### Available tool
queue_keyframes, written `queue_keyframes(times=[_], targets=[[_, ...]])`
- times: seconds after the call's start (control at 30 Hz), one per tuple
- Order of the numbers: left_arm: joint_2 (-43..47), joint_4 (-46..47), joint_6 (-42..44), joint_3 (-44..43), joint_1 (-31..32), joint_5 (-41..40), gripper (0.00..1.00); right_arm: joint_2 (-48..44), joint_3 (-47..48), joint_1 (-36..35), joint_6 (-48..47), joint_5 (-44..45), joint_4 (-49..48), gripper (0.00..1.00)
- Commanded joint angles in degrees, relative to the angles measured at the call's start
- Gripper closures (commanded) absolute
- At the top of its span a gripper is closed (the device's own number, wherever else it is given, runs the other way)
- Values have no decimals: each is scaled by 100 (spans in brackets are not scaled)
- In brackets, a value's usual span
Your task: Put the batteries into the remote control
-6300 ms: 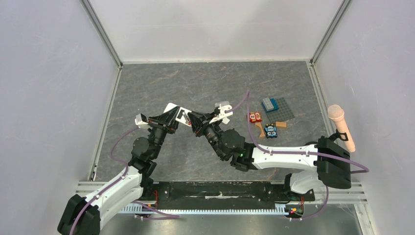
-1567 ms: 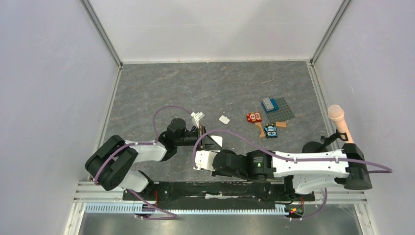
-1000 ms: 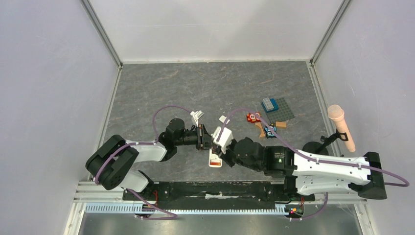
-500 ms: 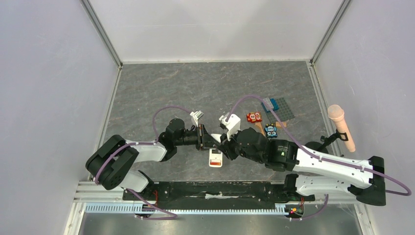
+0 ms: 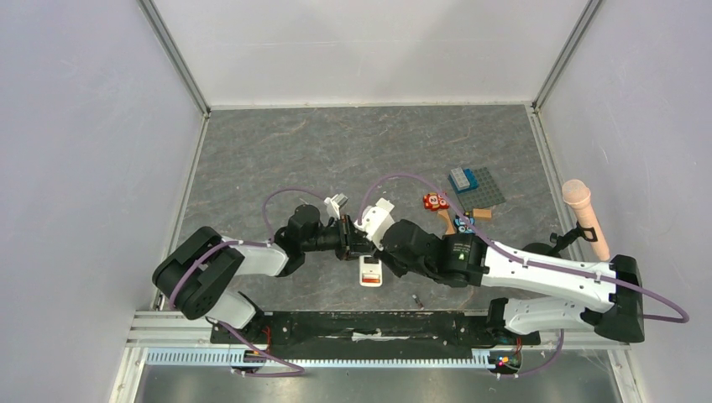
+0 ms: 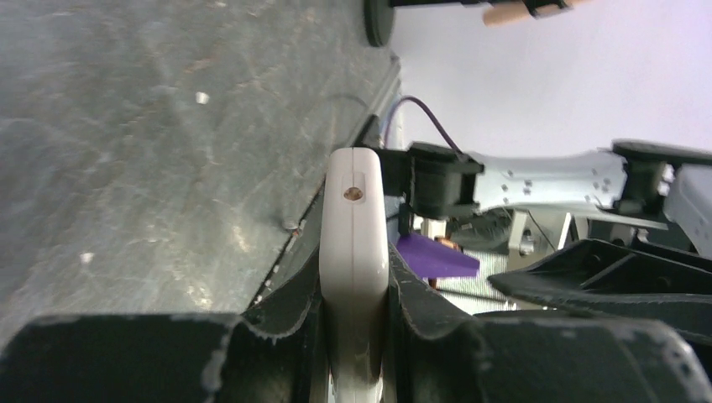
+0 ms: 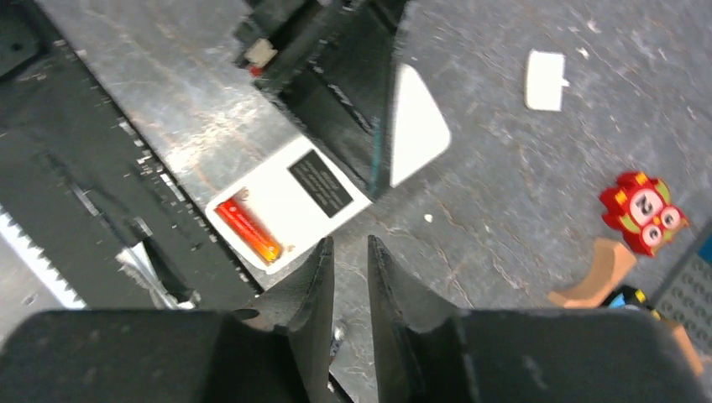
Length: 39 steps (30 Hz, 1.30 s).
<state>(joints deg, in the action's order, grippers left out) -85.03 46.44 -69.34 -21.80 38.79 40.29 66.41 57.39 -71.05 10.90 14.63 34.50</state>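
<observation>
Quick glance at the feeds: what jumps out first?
The left gripper pinches the remote control back-up near the front edge, with the orange-red battery already seated in it. A small dark piece, possibly the other battery, lies loose on the table to its right. The right gripper hovers by the remote, nothing between its fingers.

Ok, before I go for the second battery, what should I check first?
1. Left gripper clamped on remote control: ok.
2. Orange-red battery lying in the remote's bay: ok.
3. Dark battery loaded: not ok, it lies on the table, apart from the remote.
4. Right gripper free: ok, narrow gap, nothing between the fingers.
5. Loose white cover out of the way: ok, apart from the remote.
6. Polarity of the loaded battery: cannot tell.
</observation>
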Motion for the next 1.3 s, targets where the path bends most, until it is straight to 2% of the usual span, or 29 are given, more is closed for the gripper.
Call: queue_keyframes(times=[0.0,0.07,0.1,0.2,0.37,0.6,1.03,1.27], targets=[[33,-830,560,-180,37,-665,98,66,-264,10,1010,1128,202,73],[202,-1179,733,-173,33,-908,98,-4,-544,38,1572,1152,348,65],[311,-1406,860,-183,33,-1051,98,-80,-708,39,1860,1137,372,55],[684,-2216,1229,-263,33,-1456,98,-435,-1352,80,2403,1052,354,50],[1026,-2807,1491,-333,33,-1752,98,-703,-2041,182,2638,826,452,48],[987,-2735,1425,-239,33,-1648,98,-466,-2549,562,2674,597,353,45],[1143,-2657,1362,-112,33,-1656,98,-216,-2432,671,2210,65,-94,45],[1131,-2657,1366,-92,33,-1665,98,-184,-2429,672,2110,-214,-202,50]])
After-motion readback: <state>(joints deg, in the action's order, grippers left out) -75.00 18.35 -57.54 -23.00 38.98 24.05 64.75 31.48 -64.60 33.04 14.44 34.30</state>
